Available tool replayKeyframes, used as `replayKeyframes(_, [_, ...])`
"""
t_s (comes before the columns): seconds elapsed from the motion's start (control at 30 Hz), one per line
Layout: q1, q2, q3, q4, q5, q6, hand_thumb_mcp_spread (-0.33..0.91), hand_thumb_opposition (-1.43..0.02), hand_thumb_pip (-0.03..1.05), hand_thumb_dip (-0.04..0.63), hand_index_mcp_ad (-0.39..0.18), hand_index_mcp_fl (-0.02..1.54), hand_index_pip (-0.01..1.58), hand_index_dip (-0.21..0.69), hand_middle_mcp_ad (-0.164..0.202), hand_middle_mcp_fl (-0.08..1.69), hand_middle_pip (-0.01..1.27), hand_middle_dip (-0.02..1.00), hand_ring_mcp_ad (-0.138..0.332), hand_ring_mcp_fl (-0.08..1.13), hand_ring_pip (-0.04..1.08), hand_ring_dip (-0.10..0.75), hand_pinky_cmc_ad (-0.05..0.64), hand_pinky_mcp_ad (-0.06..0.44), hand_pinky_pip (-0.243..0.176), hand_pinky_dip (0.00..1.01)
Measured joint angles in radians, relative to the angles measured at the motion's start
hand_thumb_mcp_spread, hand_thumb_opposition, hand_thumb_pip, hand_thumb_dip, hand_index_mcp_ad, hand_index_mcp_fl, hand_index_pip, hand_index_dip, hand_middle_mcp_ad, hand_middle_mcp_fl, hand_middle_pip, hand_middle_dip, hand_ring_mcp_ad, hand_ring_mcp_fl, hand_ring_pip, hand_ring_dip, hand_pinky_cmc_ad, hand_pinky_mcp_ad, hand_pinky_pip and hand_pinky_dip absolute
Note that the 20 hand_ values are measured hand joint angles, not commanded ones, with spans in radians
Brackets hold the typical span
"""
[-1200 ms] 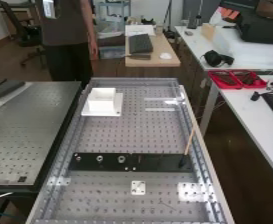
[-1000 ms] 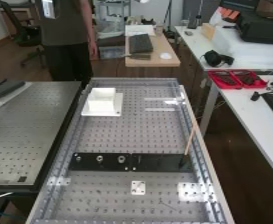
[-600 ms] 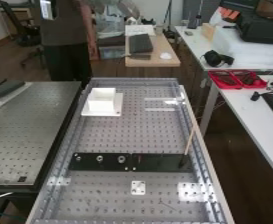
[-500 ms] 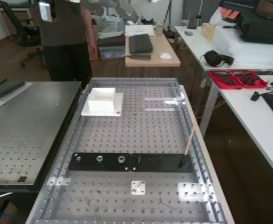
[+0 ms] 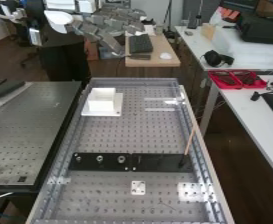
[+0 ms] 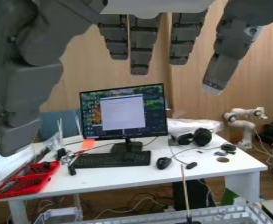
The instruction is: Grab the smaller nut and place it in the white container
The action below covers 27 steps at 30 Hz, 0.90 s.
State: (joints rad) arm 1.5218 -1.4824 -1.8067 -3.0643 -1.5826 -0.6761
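Robot hand point(image 5: 108, 24): one, fingers spread and empty, above and beyond the far left of the bench point(image 5: 133, 137). Nuts point(image 5: 99, 158): three, rowed on the left of two black plates point(image 5: 110, 166); the leftmost looks smallest. White container point(image 5: 102, 101): one, far left. Step: approach, apparently; next, lower and pinch that nut.

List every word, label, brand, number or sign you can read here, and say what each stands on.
None can be read for certain.
Monitor: any writing is too small to read.
Keyboard: any key marks are too small to read.
White container: no lettering can be made out.
Black plates: no lettering can be made out.
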Motion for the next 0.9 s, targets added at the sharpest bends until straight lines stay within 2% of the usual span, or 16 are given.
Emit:
replayKeyframes(0.2, [-0.039, 0.015, -0.091, 0.051, -0.034, 0.0, 0.32, -0.72, 0.4, 0.079, -0.024, 0.05, 0.1, 0.024, 0.005, 0.12, 0.13, 0.2, 0.14, 0.0, 0.15, 0.082, 0.415, 0.347, -0.105, 0.73])
replayKeyframes(0.33, [-0.064, 0.02, -0.133, 0.075, -0.052, -0.011, 0.33, -0.72, 0.47, 0.098, -0.021, 0.05, 0.1, 0.019, 0.005, 0.12, 0.13, 0.21, 0.14, 0.0, 0.15, 0.082, 0.424, 0.346, -0.105, 0.73])
replayKeyframes(0.57, [-0.115, 0.022, -0.209, 0.134, -0.097, -0.022, 0.32, -0.75, 0.48, 0.11, -0.021, 0.05, 0.11, -0.012, 0.007, 0.12, 0.13, 0.2, 0.143, 0.0, 0.15, 0.082, 0.426, 0.344, -0.105, 0.73])
replayKeyframes(0.7, [-0.148, 0.016, -0.254, 0.172, -0.129, -0.028, 0.32, -0.75, 0.55, 0.117, -0.024, 0.05, 0.17, -0.03, 0.003, 0.12, 0.13, 0.2, 0.143, 0.0, 0.15, 0.082, 0.426, 0.347, -0.105, 0.73])
replayKeyframes(0.9, [-0.202, -0.01, -0.303, 0.22, -0.17, -0.039, 0.32, -0.76, 0.56, 0.133, -0.037, 0.06, 0.34, -0.045, 0.007, 0.15, 0.13, 0.2, 0.143, 0.0, 0.15, 0.082, 0.426, 0.347, -0.105, 0.73])
